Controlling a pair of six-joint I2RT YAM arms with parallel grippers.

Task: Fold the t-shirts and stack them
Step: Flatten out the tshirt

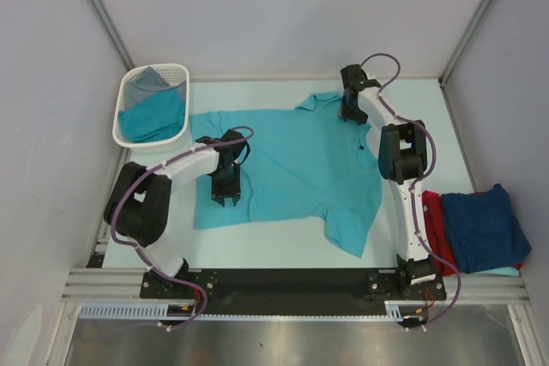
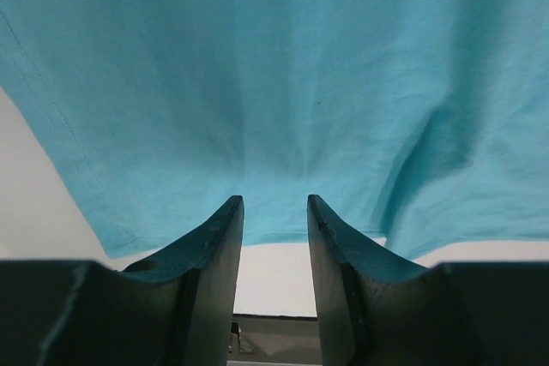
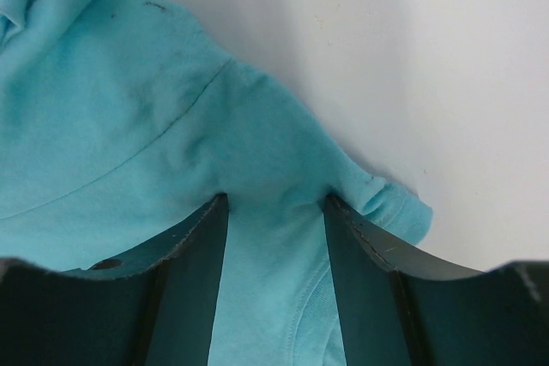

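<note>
Across the table (image 1: 283, 250), a soft teal t-shirt (image 1: 292, 169) spreads (faintly creased).

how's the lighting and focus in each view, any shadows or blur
Top view: even light, sharp, only faint shadows on the teal t-shirt. Left wrist view: cloth looks soft, the fingers dark. Right wrist view: weave crisp, a grey shadow on the table along the sleeve.
</note>
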